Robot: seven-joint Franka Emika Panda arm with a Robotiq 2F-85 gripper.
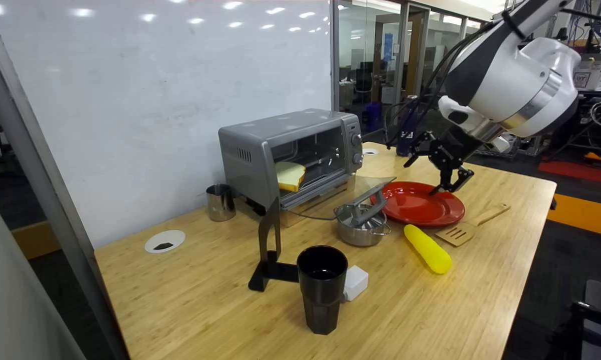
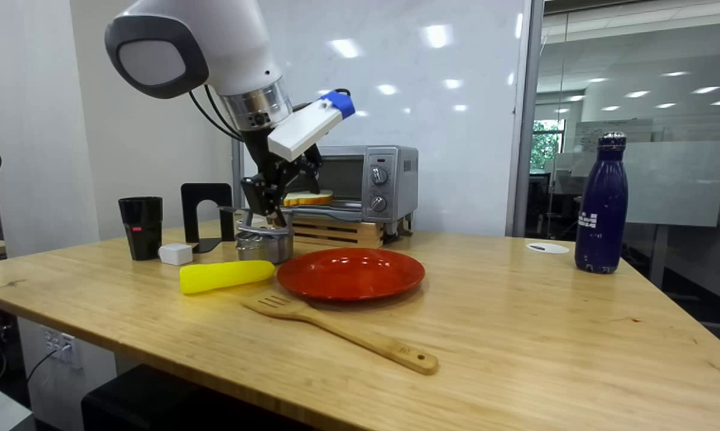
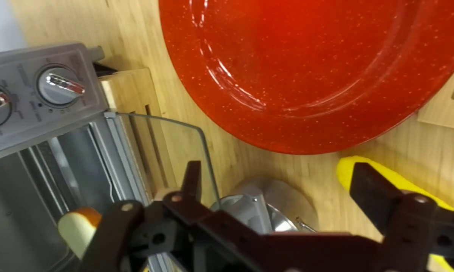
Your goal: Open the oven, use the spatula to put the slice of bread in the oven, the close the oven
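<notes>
Because the slice of bread (image 1: 289,175) lies inside the oven (image 1: 288,124), off to one side of the hand (image 3: 276,175) and near the opening, loading can be judged complete; closing the oven appears to be the current step. The glass door (image 1: 339,196) is lowered and extends toward the hand. Its handle (image 1: 369,211) sits over the metal pot (image 1: 361,236); whether the two touch cannot be told.

The hand is above the counter (image 1: 430,310), jaws wide apart, nothing gripped. The red plate (image 2: 351,275) lies ahead of the hand in the wrist view. The spatula (image 2: 336,326) rests on the counter just beside the plate, on the side of the hand away from the oven, and is judged surplus to closing.

Next move: guide the hand beneath the outer edge of the door, clear of the pot, then raise the door in an arc until it meets the oven front. Pushing from below is likely to need no grip. Caution: the bread's crust looks close to the door's path; whether it projects past the opening cannot be told. If the door stops short, check the crust before applying more force.
</notes>
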